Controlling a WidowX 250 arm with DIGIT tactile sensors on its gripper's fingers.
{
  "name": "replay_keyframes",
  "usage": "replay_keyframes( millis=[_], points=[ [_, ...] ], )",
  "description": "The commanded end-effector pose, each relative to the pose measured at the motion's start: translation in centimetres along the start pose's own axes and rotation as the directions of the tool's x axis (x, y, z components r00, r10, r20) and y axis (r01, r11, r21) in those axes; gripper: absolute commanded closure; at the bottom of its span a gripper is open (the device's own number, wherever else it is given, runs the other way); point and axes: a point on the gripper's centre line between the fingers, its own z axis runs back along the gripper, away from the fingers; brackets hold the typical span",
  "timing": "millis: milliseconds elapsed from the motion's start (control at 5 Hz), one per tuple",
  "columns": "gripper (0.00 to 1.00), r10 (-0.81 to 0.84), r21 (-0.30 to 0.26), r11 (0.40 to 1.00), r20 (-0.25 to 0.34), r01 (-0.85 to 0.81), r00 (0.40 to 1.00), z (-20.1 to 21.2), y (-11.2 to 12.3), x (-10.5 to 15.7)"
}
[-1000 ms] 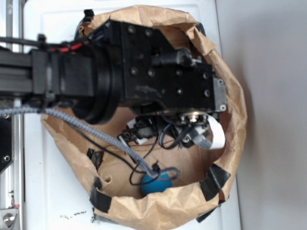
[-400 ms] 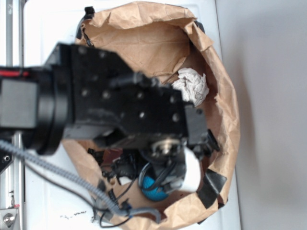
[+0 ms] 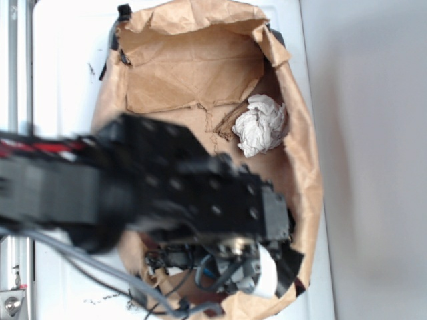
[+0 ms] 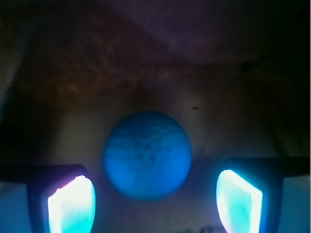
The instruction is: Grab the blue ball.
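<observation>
Ball lined up for the grab.
I see the tool (image 4: 155, 194) spread wide, nothing pinched; blue ball (image 4: 146, 154) sits dead ahead between the fingers (image 4: 71, 204), slightly left of centre, on the bag floor.

The work surface is a white table (image 3: 67, 73) seen from above in the exterior view. Its right edge runs vertically through the frame. Beyond that edge lies a plain light-grey floor (image 3: 373, 160), uniform in tone and carrying a soft shadow just beside the table. A metal rail (image 3: 20, 60) runs along the table's left side, with a screw (image 3: 11, 305) near the lower left corner. Small dark marks (image 3: 100, 300) speckle the white surface near the bottom edge. Lighting is bright and even in the exterior view. The wrist view is dim, with a brown background.
</observation>
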Motion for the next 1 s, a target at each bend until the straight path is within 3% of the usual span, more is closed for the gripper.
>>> replay_keyframes(
  millis=[0,400,600,800],
  points=[
    [1.00,-0.073,-0.094,0.993,0.008,0.074,0.997,-3.2,-0.6,2.4],
    [1.00,-0.062,-0.089,0.994,0.003,0.062,0.998,-2.9,0.4,2.3],
    [1.00,-0.047,-0.030,0.998,0.063,0.049,0.997,0.9,-0.3,0.5],
    [1.00,0.000,0.008,1.000,0.193,-0.001,0.981,5.9,-0.7,-3.0]
  ],
)
